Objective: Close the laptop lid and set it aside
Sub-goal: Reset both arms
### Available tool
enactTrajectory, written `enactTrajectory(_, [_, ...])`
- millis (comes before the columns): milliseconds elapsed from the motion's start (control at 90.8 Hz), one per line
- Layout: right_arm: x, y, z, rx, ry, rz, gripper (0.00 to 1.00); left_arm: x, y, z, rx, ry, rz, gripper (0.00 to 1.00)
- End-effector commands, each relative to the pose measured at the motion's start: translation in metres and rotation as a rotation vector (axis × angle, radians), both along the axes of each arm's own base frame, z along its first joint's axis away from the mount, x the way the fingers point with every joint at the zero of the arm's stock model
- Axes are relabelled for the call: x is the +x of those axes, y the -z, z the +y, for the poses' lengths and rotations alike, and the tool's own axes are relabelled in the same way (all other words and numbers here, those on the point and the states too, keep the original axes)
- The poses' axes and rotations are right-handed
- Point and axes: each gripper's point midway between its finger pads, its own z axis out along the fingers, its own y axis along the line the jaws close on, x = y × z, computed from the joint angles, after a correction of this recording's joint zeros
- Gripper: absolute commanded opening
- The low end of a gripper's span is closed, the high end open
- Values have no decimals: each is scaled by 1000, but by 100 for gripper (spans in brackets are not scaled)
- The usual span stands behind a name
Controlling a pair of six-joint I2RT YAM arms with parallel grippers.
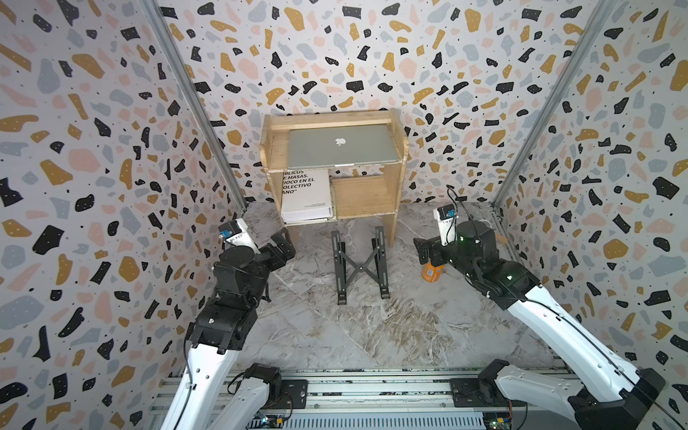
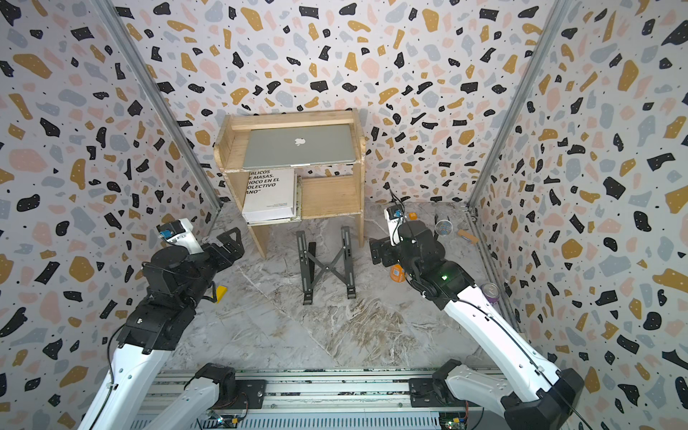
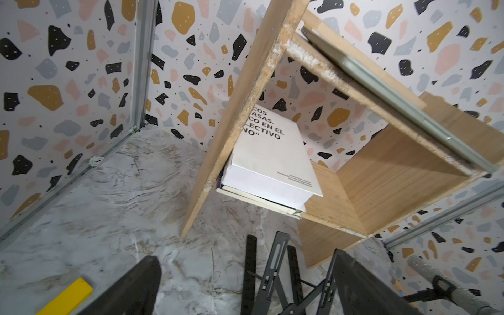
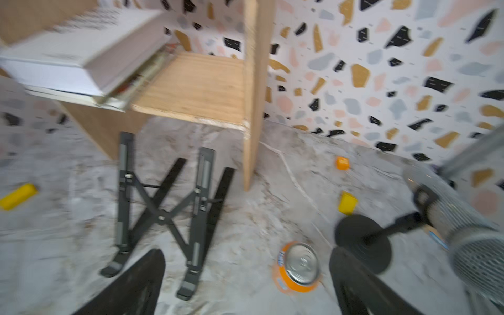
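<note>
- Silver aluminium first: your laptop [image 1: 342,147] lies flat on the upper board of the wooden shelf unit [image 1: 331,121]. The unit stands at 12 o'clock on the marble-patterned worktop [image 1: 372,335], as both top views show.
- The laptop lid [image 2: 298,149] is folded down onto the base, with the apple logo facing up.
- Your left claw [image 1: 284,242] hangs at 9 o'clock of the black folding stand [image 1: 359,266]. It is spread wide, with nothing between its fingers [image 3: 136,286].
- Your right claw [image 1: 422,251] hangs at 3 o'clock of that stand, also spread wide and gripping nothing. Its wrist view is blurred.
- Neither claw touches the laptop, and both are well apart from it.
- An orange can [image 4: 298,266] stands upright on the worktop just beneath your right claw, at about 3 o'clock of the stand.
- A white book [image 1: 307,195] lies on the lower board, at 7 o'clock of the laptop.
</note>
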Motion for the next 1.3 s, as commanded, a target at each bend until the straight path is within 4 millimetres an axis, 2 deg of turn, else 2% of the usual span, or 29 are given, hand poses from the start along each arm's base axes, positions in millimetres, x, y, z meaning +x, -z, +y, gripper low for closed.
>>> enactTrajectory(0, [14, -11, -64, -50, 266, -158, 99, 9, 34, 20, 109, -104, 0, 100])
enactTrajectory(121, [16, 34, -108, -31, 399, -137, 99, 7, 74, 44, 200, -232, 38, 100])
enactTrajectory(187, [19, 54, -126, -38, 444, -147, 99, 11, 92, 48, 274, -245, 73, 100])
enactTrajectory(220, [21, 67, -130, -64, 439, -151, 99, 13, 102, 49, 310, -242, 93, 100])
enactTrajectory(253, [25, 67, -132, -71, 428, -202, 99, 16, 110, 48, 342, -231, 109, 100])
enactTrajectory(319, [29, 87, -140, -96, 436, -218, 99, 24, 130, 44, 390, -202, 140, 100])
enactTrajectory(396, [30, 116, -157, -82, 476, -153, 99, 30, 145, 40, 450, -164, 138, 100])
enactTrajectory(474, [32, 138, -168, -62, 494, -130, 99, 36, 151, 36, 504, -136, 111, 100])
enactTrajectory(617, [35, 165, -181, -49, 517, -126, 99, 50, 166, 28, 569, -76, 95, 100])
enactTrajectory(760, [40, 183, -189, -48, 529, -123, 99, 69, 182, 19, 597, -19, 110, 100])
enactTrajectory(815, [41, 190, -193, -44, 542, -131, 99, 68, 207, 22, 591, 7, 180, 100])
enactTrajectory(826, [41, 191, -193, -42, 544, -133, 99, 71, 202, 21, 582, 0, 138, 100])
enactTrajectory(958, [46, 208, -191, -34, 526, -145, 99, 70, 223, 21, 577, -3, 126, 100])
enactTrajectory(1145, [53, 226, -186, -50, 489, -83, 99, 78, 239, 17, 591, 28, 158, 100])
enactTrajectory(1288, [59, 226, -183, -56, 470, -65, 99, 78, 238, 17, 587, 28, 159, 100])
